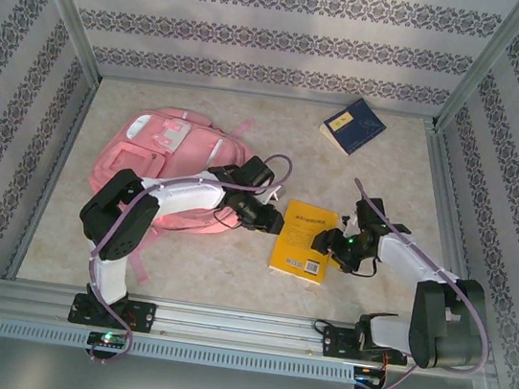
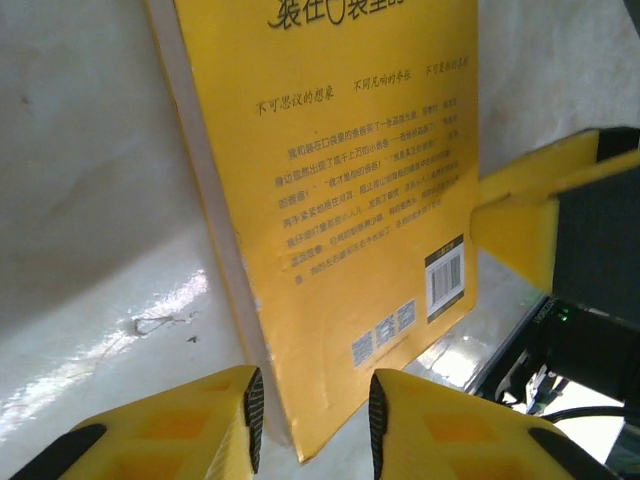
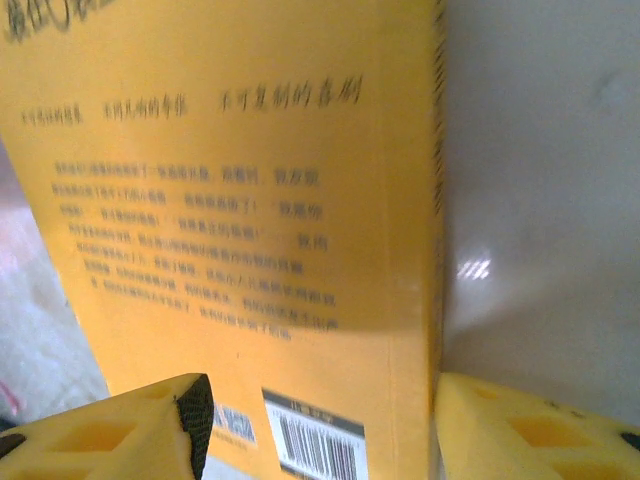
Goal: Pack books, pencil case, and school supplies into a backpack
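Left gripper [image 2: 312, 405] and right gripper [image 3: 325, 410], both open, seemingly straddle opposite edges of yellow book [image 1: 303, 239].

**Yellow book [image 1: 303, 239] boxed in**
My left gripper [image 1: 270, 220] and right gripper [image 1: 325, 245] crowd the yellow book's two sides; the pink backpack [image 1: 154, 155] blocks the left. Bare table [image 1: 219, 276] lies open along the near rail [image 1: 222, 320] and around the navy book [image 1: 353, 125].
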Controlling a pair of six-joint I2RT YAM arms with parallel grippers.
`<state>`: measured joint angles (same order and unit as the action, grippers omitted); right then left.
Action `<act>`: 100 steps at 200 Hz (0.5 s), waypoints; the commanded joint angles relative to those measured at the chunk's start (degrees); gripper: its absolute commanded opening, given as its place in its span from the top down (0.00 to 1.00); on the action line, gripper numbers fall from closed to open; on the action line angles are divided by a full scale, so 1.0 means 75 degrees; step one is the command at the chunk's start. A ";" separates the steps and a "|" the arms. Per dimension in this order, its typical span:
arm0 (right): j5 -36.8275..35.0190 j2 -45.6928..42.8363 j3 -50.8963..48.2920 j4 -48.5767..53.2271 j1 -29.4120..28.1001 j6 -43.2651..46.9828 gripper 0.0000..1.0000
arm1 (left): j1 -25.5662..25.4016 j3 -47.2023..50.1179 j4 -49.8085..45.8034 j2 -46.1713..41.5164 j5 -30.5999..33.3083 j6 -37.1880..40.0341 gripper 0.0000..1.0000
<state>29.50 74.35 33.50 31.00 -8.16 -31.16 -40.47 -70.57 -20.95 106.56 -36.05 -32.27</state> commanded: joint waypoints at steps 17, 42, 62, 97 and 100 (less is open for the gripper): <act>-0.0944 -0.0413 -0.0025 0.0199 -0.0013 -0.0370 0.39 | -0.0015 0.0009 0.1040 0.0332 0.0020 -0.0806 0.65; -0.1396 -0.0029 0.0091 -0.0205 -0.0001 -0.0323 0.39 | -0.0014 -0.0267 0.1102 0.0770 0.0141 -0.0926 0.66; -0.1159 0.0533 0.0185 -0.0571 0.0019 -0.0084 0.40 | -0.0018 -0.0447 0.1182 0.1056 0.0154 -0.1024 0.67; -0.0450 0.0700 0.0244 -0.1087 0.0010 -0.0029 0.49 | -0.0026 -0.0712 0.1234 0.1416 0.0014 -0.1168 0.72; -0.0424 0.0679 0.0242 -0.1103 0.0010 -0.0050 0.50 | -0.0029 -0.0730 0.1230 0.1435 0.0008 -0.1170 0.73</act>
<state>22.37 78.13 35.00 30.37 -7.66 -32.67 -40.45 -73.56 -14.00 116.22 -35.62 -39.59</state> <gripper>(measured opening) 0.529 0.286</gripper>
